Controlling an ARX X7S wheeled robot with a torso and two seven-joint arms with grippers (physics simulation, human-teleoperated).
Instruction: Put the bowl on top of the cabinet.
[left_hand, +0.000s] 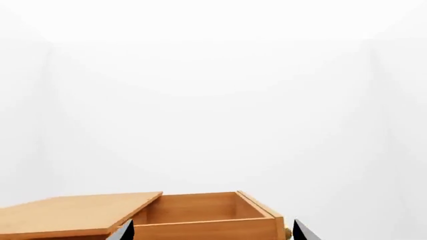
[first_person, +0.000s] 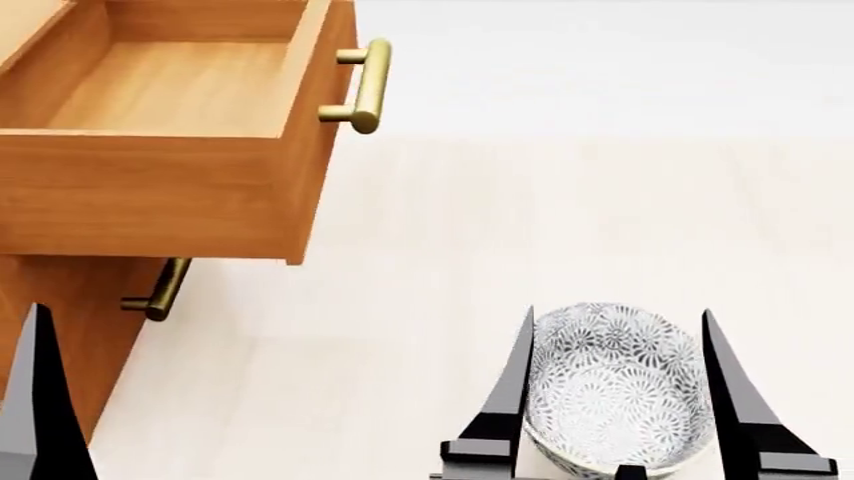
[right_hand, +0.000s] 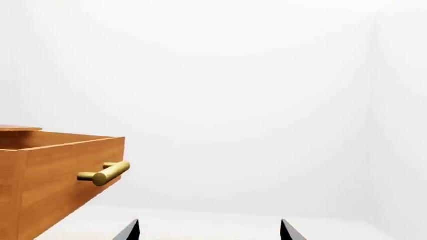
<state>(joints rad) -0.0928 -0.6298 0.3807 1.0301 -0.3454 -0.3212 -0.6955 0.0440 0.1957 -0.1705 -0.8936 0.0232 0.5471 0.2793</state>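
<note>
The bowl (first_person: 614, 385), white with faint pale-grey streaks, shows only in the head view, low on the pale floor. My right gripper (first_person: 617, 312) is open. Its two dark fingers frame the bowl on either side in that view, and I cannot tell whether they touch it. In the right wrist view the right gripper (right_hand: 209, 230) has only its tips showing, with nothing between them. The wooden cabinet (first_person: 67, 300) stands at the left with its top drawer (first_person: 160, 190) pulled out and empty. My left gripper (left_hand: 212, 231) is open, facing the drawer (left_hand: 200, 207) and the cabinet top (left_hand: 73, 212).
A brass bar handle (first_person: 363, 85) sticks out from the open drawer's front, and a second handle (first_person: 160, 290) sits on the drawer below. One left finger (first_person: 38, 400) rises beside the cabinet side. White walls surround the pale floor (first_person: 561, 220).
</note>
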